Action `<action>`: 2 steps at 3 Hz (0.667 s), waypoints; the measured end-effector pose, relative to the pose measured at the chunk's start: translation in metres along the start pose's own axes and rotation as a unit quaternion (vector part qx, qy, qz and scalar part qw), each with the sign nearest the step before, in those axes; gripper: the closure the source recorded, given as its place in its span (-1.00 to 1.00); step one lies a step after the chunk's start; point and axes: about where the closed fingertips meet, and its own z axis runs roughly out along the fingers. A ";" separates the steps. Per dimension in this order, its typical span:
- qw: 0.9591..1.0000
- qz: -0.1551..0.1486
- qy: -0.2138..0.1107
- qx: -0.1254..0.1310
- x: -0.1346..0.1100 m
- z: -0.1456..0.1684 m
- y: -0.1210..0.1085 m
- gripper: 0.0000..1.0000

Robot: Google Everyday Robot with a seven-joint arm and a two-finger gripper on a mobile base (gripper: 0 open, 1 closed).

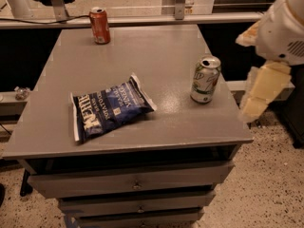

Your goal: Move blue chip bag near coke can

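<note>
The blue chip bag (pixel 110 108) lies flat on the grey table (pixel 156 51), front left of its middle, with white lettering facing up. The coke can (pixel 100 25) stands upright at the table's far left edge, well behind the bag. My gripper (pixel 260 95) hangs off the table's right edge, cream-coloured under the white arm (pixel 285 27). It is far right of the bag and holds nothing that I can see.
A white-and-green soda can (pixel 205 79) stands upright near the table's right edge, close to my gripper. Drawers (pixel 135 183) sit under the tabletop. A rail and metal posts (pixel 179 4) run behind the table. Speckled floor lies at the right.
</note>
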 end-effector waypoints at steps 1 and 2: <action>0.996 -0.045 -0.073 -0.010 -0.073 0.024 0.002 -1.00; 0.986 -0.089 -0.141 -0.014 -0.147 0.045 0.004 -1.00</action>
